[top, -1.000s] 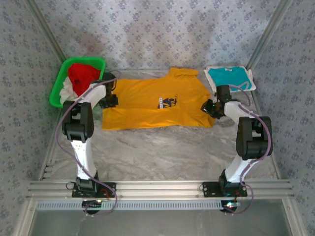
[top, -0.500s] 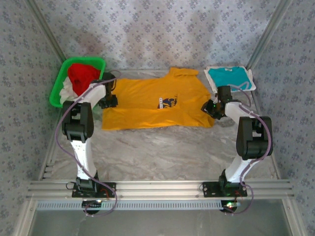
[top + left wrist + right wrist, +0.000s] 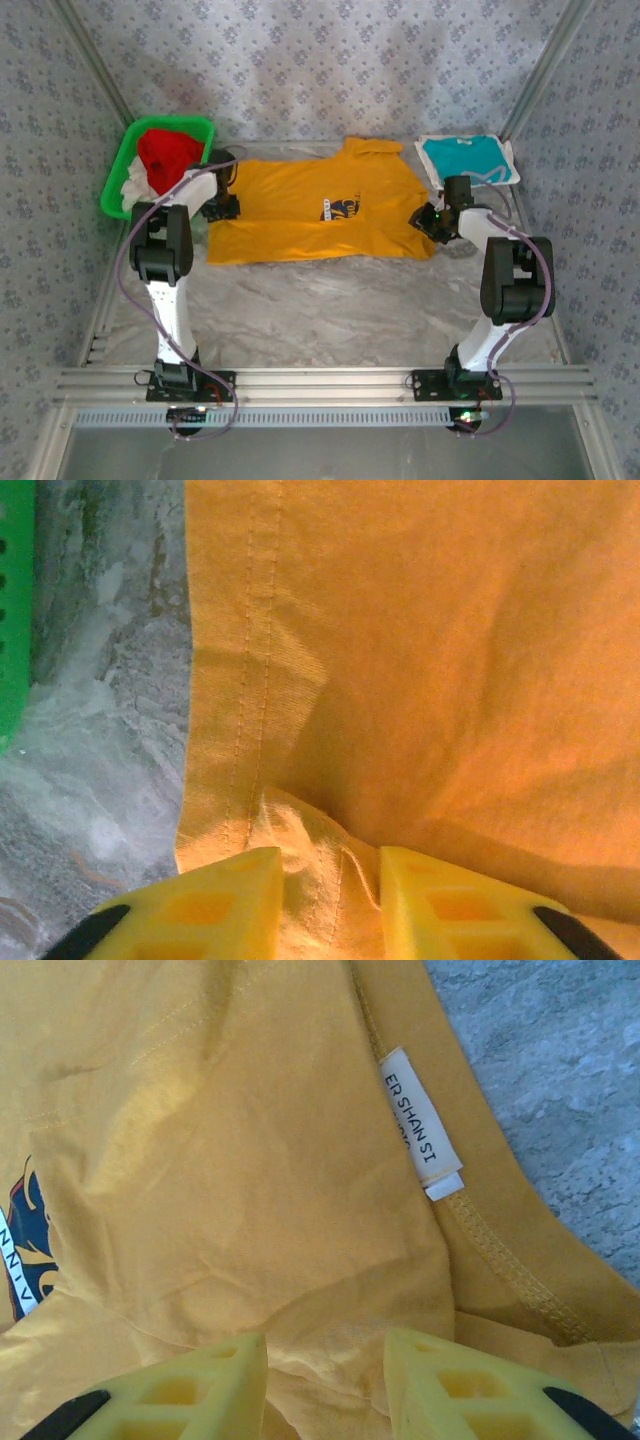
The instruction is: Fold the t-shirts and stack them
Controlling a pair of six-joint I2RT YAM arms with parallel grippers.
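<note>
Yellow-orange knit t-shirt [image 3: 300, 225] lay flat, its stitched edges under the part-open left jaws and right jaws; bare marbled tabletop [image 3: 330, 300] stretched outward of each.

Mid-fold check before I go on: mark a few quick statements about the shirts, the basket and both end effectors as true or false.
1. The yellow-orange t-shirt lies spread out on the table. True.
2. The teal t-shirt is inside the green basket. False: it lies folded at the far right of the table; the basket holds a red cloth.
3. The left end effector and the right end effector each have yellow-orange fabric bunched between the fingers. False: both are part open over the fabric.
4. The dark blue chest print faces down. False: it faces up.
</note>
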